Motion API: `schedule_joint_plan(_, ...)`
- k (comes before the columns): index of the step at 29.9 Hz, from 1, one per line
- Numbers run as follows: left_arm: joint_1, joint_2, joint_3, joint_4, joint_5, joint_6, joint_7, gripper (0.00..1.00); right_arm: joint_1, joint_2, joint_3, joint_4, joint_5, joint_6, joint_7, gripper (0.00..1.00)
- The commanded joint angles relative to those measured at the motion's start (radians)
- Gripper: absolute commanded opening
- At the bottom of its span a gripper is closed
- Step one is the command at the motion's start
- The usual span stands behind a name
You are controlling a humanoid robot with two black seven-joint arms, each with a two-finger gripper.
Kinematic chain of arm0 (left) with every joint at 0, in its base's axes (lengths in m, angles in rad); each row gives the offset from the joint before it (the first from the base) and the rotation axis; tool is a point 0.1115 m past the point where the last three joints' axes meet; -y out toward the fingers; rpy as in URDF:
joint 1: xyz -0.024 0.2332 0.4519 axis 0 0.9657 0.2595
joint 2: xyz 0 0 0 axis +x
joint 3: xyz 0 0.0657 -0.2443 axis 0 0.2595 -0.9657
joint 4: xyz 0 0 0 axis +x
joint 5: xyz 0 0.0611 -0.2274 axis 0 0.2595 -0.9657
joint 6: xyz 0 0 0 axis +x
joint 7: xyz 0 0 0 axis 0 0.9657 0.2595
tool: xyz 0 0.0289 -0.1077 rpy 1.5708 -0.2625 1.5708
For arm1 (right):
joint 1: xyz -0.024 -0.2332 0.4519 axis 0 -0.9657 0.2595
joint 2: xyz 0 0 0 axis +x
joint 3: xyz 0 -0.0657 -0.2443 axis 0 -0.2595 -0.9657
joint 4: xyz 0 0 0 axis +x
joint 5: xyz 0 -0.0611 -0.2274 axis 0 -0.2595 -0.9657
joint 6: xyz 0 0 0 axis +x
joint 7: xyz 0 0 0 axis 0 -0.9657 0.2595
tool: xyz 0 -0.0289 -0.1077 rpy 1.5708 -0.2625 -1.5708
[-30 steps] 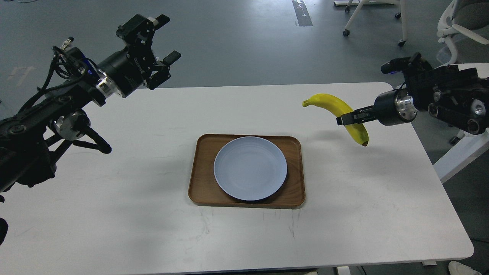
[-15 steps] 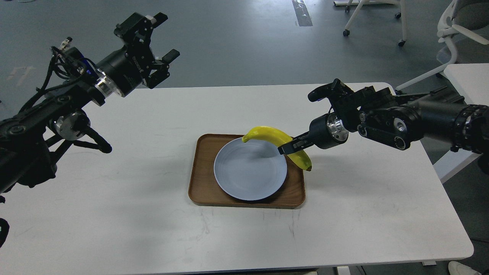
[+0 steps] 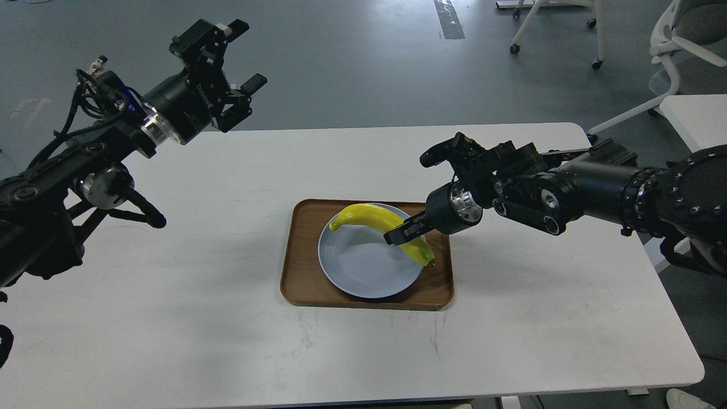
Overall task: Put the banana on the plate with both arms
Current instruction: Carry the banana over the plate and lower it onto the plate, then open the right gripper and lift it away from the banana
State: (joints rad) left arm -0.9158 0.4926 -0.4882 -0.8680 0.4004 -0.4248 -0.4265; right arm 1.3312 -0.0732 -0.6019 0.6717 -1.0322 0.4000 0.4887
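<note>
The yellow banana [image 3: 369,217] is held in my right gripper [image 3: 397,234], which is shut on its middle. The banana hangs slantwise across most of the pale blue-grey plate [image 3: 358,267], its dark tip near the plate's right rim; whether it touches the plate cannot be told. My left gripper [image 3: 238,59] is open and empty, raised high beyond the table's far left edge, well away from the plate.
The plate sits in a brown wooden tray [image 3: 298,284] at the middle of the white table [image 3: 170,318]. White office chairs [image 3: 670,40] and a second white table [image 3: 696,116] stand at the back right.
My right arm has carried the banana left and down, from above the table's right side to over the plate. The left arm has barely moved.
</note>
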Motion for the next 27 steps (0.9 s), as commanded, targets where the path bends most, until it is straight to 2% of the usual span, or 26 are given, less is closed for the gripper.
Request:
schedule_joint_plan(1, 0.000, 0.003, -0.001, 0.000, 0.000, -0.002, 0.000, 0.98, -0.004, 0.009, -0.001, -0.004, 0.006, 0.000, 0.000, 0.39)
schedule_joint_plan(2, 0.000, 0.006, 0.000, 0.000, 0.000, -0.002, 0.000, 0.98, -0.004, 0.009, -0.001, -0.004, 0.006, 0.002, 0.000, 0.46)
schedule_joint_plan(3, 0.000, 0.007, -0.001, 0.000, 0.000, -0.002, 0.000, 0.98, -0.004, 0.009, -0.002, -0.004, 0.006, 0.002, 0.000, 0.49)
schedule_joint_plan(5, 0.000, 0.011, -0.001, 0.000, 0.000, -0.002, 0.000, 0.98, -0.003, 0.007, -0.003, -0.004, 0.006, 0.003, 0.000, 0.65)
schedule_joint_plan(7, 0.000, 0.012, -0.001, 0.000, 0.000, -0.002, 0.000, 0.98, -0.003, 0.006, -0.003, -0.004, 0.006, 0.003, 0.000, 0.68)
schedule_joint_plan(9, 0.000, 0.012, -0.001, 0.000, 0.000, 0.000, 0.000, 0.98, -0.004, 0.006, -0.003, -0.004, 0.006, 0.002, 0.000, 0.78)
schedule_joint_plan(12, 0.000, 0.014, -0.001, 0.000, 0.000, 0.000, 0.000, 0.98, -0.003, 0.004, -0.003, -0.004, 0.007, 0.002, 0.000, 0.82)
schedule_joint_plan(13, 0.000, 0.014, -0.001, 0.000, 0.000, 0.000, 0.000, 0.98, -0.001, 0.003, -0.001, -0.006, 0.009, 0.002, 0.000, 0.86)
schedule_joint_plan(14, 0.000, 0.014, -0.001, 0.000, -0.002, 0.000, 0.000, 0.98, 0.005, -0.005, 0.008, -0.008, 0.011, 0.002, 0.000, 0.96)
schedule_joint_plan(20, 0.003, 0.015, -0.001, 0.004, -0.002, 0.003, 0.000, 0.98, 0.045, -0.146, 0.105, -0.008, 0.144, -0.001, 0.000, 0.98)
schedule_joint_plan(23, 0.023, 0.009, -0.003, 0.006, -0.002, 0.003, 0.000, 0.98, 0.007, -0.293, 0.288, -0.001, 0.333, -0.006, 0.000, 1.00)
schedule_joint_plan(27, 0.055, -0.008, -0.018, 0.006, -0.005, 0.005, 0.000, 0.98, -0.111, -0.374, 0.480, 0.000, 0.533, -0.004, 0.000, 1.00)
